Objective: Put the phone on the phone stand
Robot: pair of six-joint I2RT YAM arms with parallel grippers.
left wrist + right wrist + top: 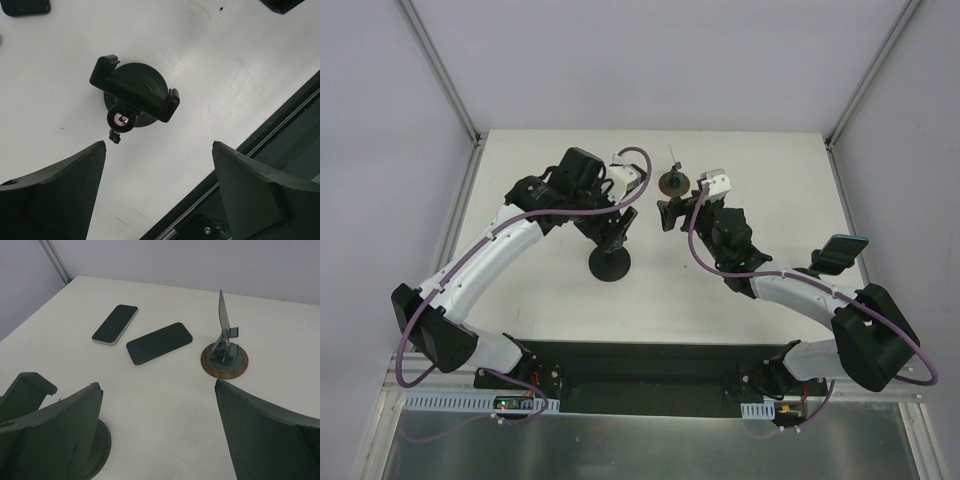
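Both arms are empty-handed: the left gripper (159, 150) hangs with jaws apart over the black clamp stand (135, 95). The right gripper (156, 386), spread equally wide, faces the nearer phone (159, 343) and a second phone (115, 324), both flat on the table (165, 405) left of the wood-based stand (224, 360). Pinching the nearer phone across its narrow width should keep it from tilting.

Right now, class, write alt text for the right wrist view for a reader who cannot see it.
A silver-edged phone and a black phone lie flat on a white table. To their right a phone stand with a round wooden base stands upright. The right gripper, jaws open, frames the foreground.
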